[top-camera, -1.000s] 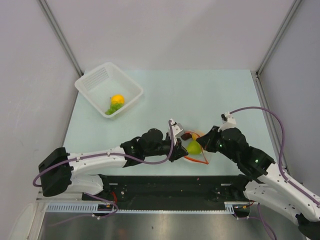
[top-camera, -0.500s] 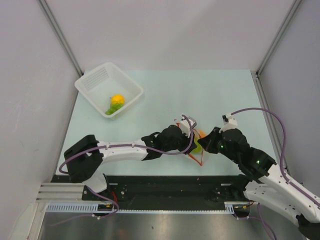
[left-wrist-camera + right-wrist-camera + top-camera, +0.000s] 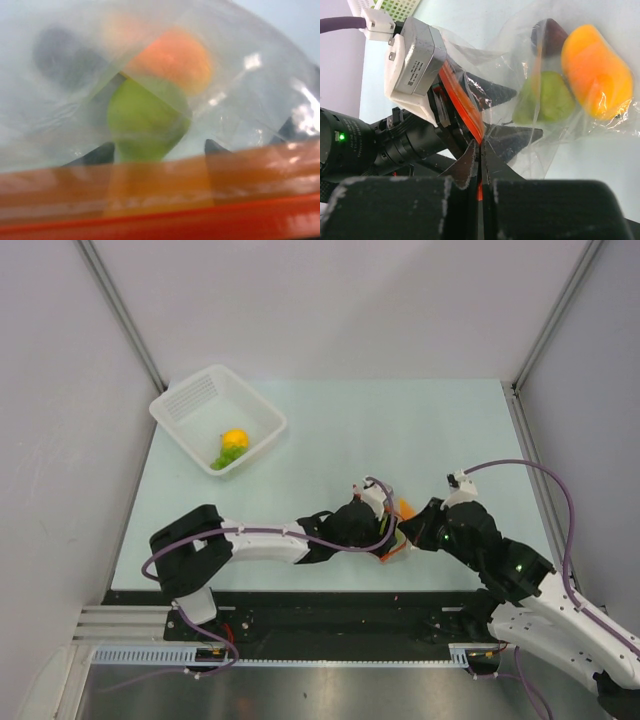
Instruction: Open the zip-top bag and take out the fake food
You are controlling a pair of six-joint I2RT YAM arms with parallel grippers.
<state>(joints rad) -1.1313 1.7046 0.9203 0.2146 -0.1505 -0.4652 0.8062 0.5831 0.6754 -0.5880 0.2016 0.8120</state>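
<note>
Clear zip-top bag (image 3: 520,55) is clamped at its red strip (image 3: 462,107) by the right pincer (image 3: 479,152), left pincer (image 3: 528,111) apart at the mouth — best close gently round the green pear (image 3: 547,102).

In front of me is a flat table (image 3: 330,430), pale green-blue, lit soft & even. 3 plain grey-white walls box it in: the back wall (image 3: 330,300), the left wall (image 3: 60,390) & the right wall (image 3: 600,410). 2 thin metal bars lean up at the back corners, the left bar (image 3: 120,310) & the right bar (image 3: 560,312). At the near edge runs a black strip (image 3: 330,605), then a shiny metal sheet (image 3: 330,690) w/ a white rail (image 3: 150,653) full of slots.
</note>
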